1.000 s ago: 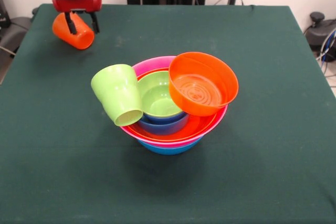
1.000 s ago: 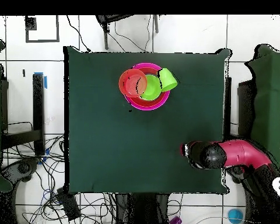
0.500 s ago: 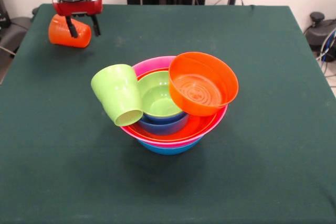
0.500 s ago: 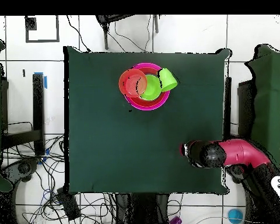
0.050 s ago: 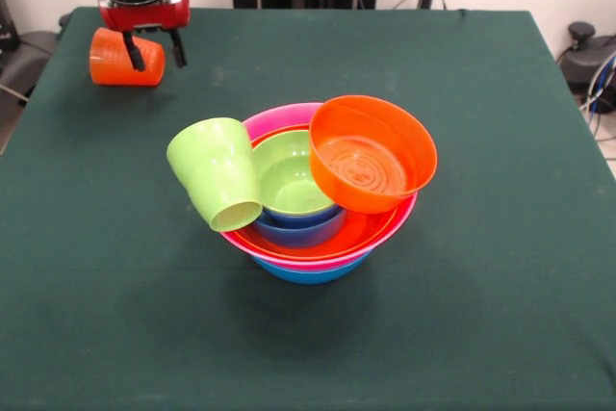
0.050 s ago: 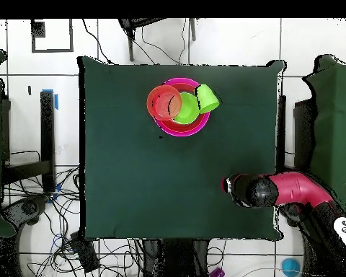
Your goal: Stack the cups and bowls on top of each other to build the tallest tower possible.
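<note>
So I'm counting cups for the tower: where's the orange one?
In the front view the orange cup lies on its side by the gripper at the far left corner of the table, apart from the tower.

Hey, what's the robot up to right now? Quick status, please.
Gripper open by orange cup, on its side at the table's corner. Tower mid-table, lime green cup and orange bowl leaning on its rim. Path between clear.
</note>
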`<state>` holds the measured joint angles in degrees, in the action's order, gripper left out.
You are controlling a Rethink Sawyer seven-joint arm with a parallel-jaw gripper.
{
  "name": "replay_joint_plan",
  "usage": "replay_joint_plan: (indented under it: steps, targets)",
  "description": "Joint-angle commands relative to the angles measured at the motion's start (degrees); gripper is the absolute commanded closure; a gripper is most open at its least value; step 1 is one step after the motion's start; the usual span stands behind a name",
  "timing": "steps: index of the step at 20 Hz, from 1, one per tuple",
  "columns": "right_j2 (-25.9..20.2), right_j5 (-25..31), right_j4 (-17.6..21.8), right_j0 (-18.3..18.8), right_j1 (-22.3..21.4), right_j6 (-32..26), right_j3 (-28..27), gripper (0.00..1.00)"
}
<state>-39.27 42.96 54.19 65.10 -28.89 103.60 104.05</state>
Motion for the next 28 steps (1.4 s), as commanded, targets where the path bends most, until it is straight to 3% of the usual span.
replay_joint_plan:
  steps: [1, 2, 22, 23, 28]
  targets:
    - [0.92, 4.2, 2.83, -0.99, 1.91, -18.78, -3.77, 0.0]
    - [0.88, 4.37, 2.7, -0.91, 1.94, -18.96, -3.73, 1.0]
    - [0.37, 4.05, 2.52, -0.81, 2.36, -19.29, -2.98, 1.0]
    - [0.42, 4.2, 2.68, -0.88, 2.19, -19.54, -2.96, 0.0]
    - [-0.38, 4.38, 0.66, -0.15, 2.83, -19.03, -1.98, 0.0]
